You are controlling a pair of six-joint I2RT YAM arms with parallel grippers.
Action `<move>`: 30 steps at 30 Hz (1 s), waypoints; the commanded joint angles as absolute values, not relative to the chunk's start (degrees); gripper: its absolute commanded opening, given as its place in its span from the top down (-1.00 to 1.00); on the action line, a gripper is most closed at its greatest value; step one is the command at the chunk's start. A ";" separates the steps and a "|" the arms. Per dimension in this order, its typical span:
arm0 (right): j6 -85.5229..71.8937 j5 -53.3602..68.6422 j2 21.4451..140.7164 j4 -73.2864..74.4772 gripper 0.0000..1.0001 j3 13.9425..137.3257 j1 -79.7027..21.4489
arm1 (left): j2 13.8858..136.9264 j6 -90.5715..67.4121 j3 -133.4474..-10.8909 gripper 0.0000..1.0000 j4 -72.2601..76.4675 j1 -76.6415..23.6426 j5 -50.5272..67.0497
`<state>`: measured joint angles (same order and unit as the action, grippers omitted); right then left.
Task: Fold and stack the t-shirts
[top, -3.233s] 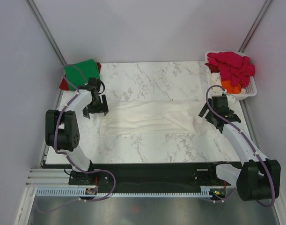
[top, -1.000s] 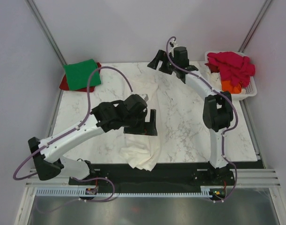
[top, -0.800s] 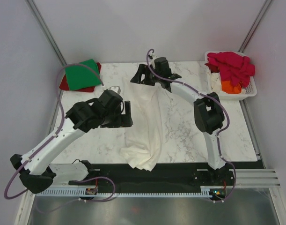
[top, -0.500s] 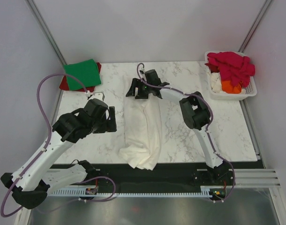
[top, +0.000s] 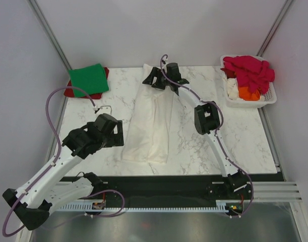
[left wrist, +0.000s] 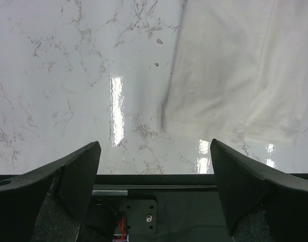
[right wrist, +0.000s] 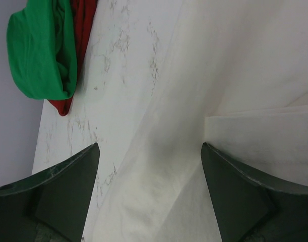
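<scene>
Biggest change from a few seconds back: the white t-shirt (top: 147,121) was stretched sideways across the counter (top: 219,131), and now it's been swung round so it runs lengthwise, from the far edge toward the near one. Half a second ago its near end was still drooping over the front edge. Now the whole thing is up on the marble, dragged back by the right pincer (top: 151,80), which has gone out to the far edge. The left pincer (top: 116,132) has backed off and sits just left of the shirt, not touching it.

Both pincers look let go. In the left wrist view the fingers are spread wide with only bare counter and the shirt's near corner between them. In the right wrist view the fingers are also well apart, with the cloth lying flat below and nothing pinched.

My read is the shirt is now a long narrow strip, ready for the end-to-end folds, so it's maybe halfway folded.

It looks fairly smooth, with a layered edge visible and a few soft creases near the front end. No sign of any print from this side.

Elsewhere, a folded green t-shirt (top: 88,78) sits on a red one (top: 69,92) at the far left corner. The magenta (top: 249,70) and orange (top: 249,94) ones are still heaped in the basket (top: 268,99) at the far right
</scene>
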<state>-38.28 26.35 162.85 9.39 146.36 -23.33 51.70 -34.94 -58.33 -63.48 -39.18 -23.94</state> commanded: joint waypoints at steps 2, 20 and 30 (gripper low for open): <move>-38.06 27.49 167.26 8.98 -0.87 147.13 -22.41 | 50.44 -33.49 -55.99 -0.94 -56.35 -38.85 -25.67; -26.18 19.53 107.34 11.42 -0.96 90.84 -25.84 | 53.53 -37.88 -57.83 -0.93 -51.59 -38.85 -18.46; -33.13 20.90 87.99 11.78 -0.79 47.94 -26.54 | 53.79 -41.13 -55.28 -0.93 -49.66 -38.76 -15.47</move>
